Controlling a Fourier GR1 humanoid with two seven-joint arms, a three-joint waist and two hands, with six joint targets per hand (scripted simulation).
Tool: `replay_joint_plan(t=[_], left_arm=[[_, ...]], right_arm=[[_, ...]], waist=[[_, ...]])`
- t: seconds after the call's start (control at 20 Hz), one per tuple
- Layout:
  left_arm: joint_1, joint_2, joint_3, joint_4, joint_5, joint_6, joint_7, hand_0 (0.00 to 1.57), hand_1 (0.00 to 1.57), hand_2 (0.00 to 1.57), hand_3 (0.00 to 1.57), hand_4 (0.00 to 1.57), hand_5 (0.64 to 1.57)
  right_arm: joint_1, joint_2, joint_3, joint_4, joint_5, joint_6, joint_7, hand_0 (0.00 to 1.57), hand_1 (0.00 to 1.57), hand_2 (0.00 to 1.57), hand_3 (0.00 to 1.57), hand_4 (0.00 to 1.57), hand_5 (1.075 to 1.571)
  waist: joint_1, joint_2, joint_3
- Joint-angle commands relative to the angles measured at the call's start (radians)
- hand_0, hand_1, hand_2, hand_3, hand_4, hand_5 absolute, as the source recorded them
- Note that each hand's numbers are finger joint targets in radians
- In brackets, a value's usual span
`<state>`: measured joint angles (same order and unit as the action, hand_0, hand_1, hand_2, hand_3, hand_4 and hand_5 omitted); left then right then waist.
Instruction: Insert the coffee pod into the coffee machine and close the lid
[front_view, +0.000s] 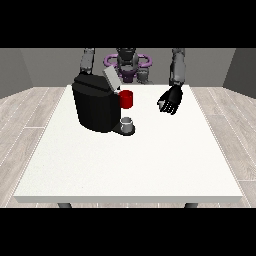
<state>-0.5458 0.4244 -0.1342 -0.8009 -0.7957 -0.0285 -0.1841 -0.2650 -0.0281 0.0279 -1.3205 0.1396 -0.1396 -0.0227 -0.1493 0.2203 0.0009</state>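
The black coffee machine (95, 105) stands on the white table (130, 165), left of centre, with its grey lid (111, 77) tilted up. A red thing at the machine (126, 99) sits at its right side. Below it, a small grey thing (128, 122) rests on the machine's dark base. The hand at the view's right (170, 101) hangs above the table, well right of the machine, its fingers around a small light-grey thing, the pod. The arm at the view's left (87, 61) drops behind the machine, which hides its hand.
The table's front edge (130, 199) lies near the camera. The robot's torso (127, 65) is behind the table's far edge. Wooden floor surrounds the table.
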Motion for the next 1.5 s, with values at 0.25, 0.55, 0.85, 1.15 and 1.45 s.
replay_joint_plan(t=[0.25, 0.55, 0.85, 1.15, 1.45], left_arm=[[-0.036, -0.021, 0.016, 0.156, -0.083, 0.028, -0.067, 0.91, 0.91, 1.05, 0.96, 0.41, 1.571], [-0.07, -0.059, 0.051, 0.089, -0.017, -0.032, -0.112, 1.37, 1.37, 1.37, 1.3, 0.48, 1.571], [-0.13, -0.122, 0.05, 0.045, 0.014, -0.196, -0.024, 1.42, 1.42, 1.41, 1.33, 0.52, 1.571], [-0.21, -0.141, 0.051, -0.012, 0.015, -0.29, 0.02, 1.42, 1.42, 1.4, 1.33, 0.53, 1.571], [-0.296, -0.126, 0.087, -0.012, 0.027, -0.384, 0.088, 1.33, 1.33, 1.35, 1.32, 0.59, 1.571]], right_arm=[[0.02, 0.026, 0.036, 0.018, -0.005, -0.057, -0.005, 0.0, 0.0, 0.0, 0.0, 0.0, 1.571], [0.016, 0.024, -0.001, 0.09, 0.071, -0.112, 0.033, 0.0, 0.0, 0.0, 0.0, 0.0, 1.571], [0.038, -0.019, -0.044, 0.173, 0.038, -0.06, 0.01, 0.0, 0.0, 0.0, 0.0, 0.0, 1.571], [0.043, -0.007, -0.037, 0.225, 0.055, -0.069, -0.06, 0.0, 0.0, 0.0, 0.0, 0.0, 1.571], [0.008, -0.028, -0.038, 0.171, 0.034, -0.023, 0.017, 0.0, 0.0, 0.0, 0.0, 0.0, 1.571]], waist=[[0.004, -0.018, -0.0013], [0.054, -0.087, -0.0011], [0.063, -0.168, -0.0004], [0.064, -0.182, -0.0005], [0.022, -0.217, -0.0006]])
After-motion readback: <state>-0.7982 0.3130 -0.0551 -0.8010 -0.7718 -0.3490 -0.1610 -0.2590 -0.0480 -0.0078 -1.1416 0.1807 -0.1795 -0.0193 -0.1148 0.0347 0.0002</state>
